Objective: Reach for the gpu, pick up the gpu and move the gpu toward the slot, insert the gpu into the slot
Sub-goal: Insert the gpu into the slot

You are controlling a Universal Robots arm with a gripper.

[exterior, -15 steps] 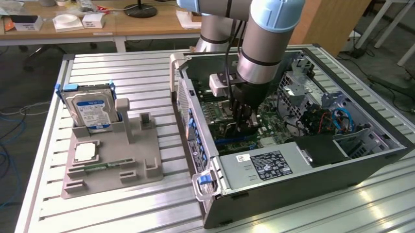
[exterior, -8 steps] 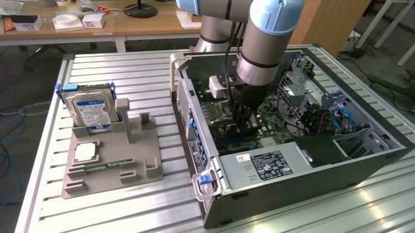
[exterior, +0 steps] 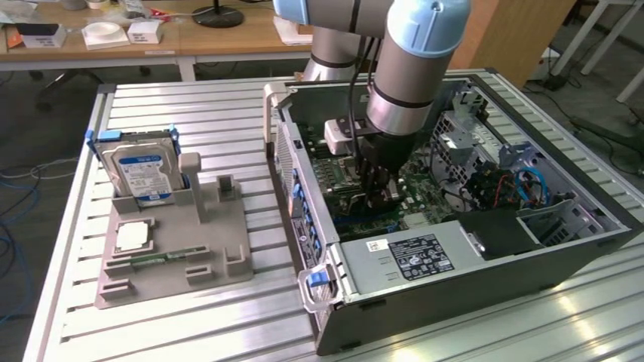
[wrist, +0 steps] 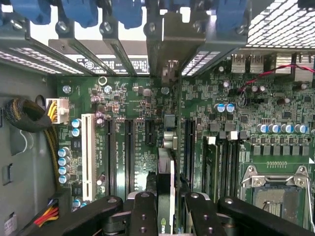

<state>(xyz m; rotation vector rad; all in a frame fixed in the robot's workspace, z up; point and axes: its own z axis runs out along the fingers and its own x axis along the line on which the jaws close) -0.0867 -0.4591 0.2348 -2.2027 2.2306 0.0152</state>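
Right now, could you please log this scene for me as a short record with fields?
Setting: open computer case on a slatted metal table
Gripper: inside the case, above the motherboard, shut on the gpu
Gpu: held on edge between the fingers, bracket end toward the case's rear slot covers
Slot: hidden beneath the card, seating cannot be confirmed
Tray: beside the case, holding a blue-labelled hard drive upright

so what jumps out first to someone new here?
The arm plunging into the open PC case, its tool gripping the gpu edge-on over the motherboard. Then the hard drive standing in the grey holder at the exterior view's left.
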